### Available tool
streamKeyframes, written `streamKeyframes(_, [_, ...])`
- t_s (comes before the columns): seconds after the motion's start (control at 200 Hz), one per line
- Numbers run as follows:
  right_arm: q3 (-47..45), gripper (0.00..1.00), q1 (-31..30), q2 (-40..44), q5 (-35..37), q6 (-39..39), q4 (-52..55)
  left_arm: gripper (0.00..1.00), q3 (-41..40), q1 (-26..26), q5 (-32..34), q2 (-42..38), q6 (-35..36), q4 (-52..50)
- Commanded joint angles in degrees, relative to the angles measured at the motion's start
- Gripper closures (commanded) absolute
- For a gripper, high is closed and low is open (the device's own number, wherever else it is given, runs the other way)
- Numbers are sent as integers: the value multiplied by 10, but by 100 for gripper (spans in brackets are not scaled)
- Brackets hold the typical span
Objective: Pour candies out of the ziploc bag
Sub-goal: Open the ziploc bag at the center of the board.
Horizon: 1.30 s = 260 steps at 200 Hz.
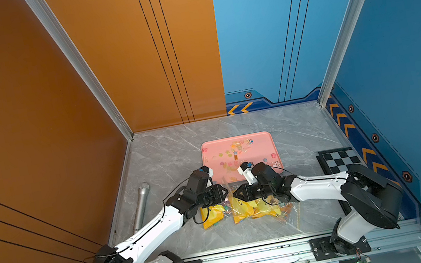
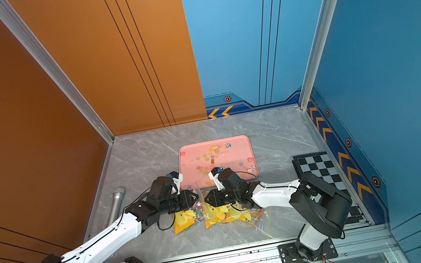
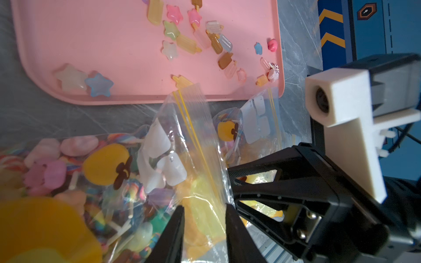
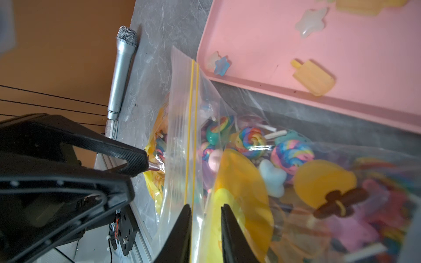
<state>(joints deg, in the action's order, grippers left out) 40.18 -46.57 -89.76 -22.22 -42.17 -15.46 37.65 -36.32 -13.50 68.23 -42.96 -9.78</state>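
Observation:
The clear ziploc bag (image 1: pixel 242 210) lies on the grey table just in front of the pink tray (image 1: pixel 261 143), and its yellow-striped mouth (image 4: pixel 191 113) stands up towards the tray. Inside the bag are candies (image 4: pixel 250 139): swirled lollipops, stars and big yellow pieces. More candies (image 1: pixel 232 153) lie scattered on the tray. My left gripper (image 3: pixel 205 208) and right gripper (image 4: pixel 206 207) meet tip to tip over the bag, in both top views (image 2: pixel 197 197) (image 2: pixel 206 198). The right one is shut on, and the left one still part open around, the plastic near the mouth, from opposite sides.
A silver microphone (image 1: pixel 142 205) lies at the left by the orange wall. A folded chessboard (image 1: pixel 340 159) sits at the right by the blue wall. The metal rail with both arm bases runs along the front edge.

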Motion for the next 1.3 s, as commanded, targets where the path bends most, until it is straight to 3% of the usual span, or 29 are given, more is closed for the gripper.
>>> streamKeyframes(0.0, [14,75,-5,-2,16,6,14,66,21,-12,10,20,2,23])
streamKeyframes(0.395, [7,75,-8,2,17,7,11,73,35,-26,2,73,-5,52])
streamKeyframes(1.296, [-7,75,3,3,13,-6,-7,80,4,-10,1,36,-6,45])
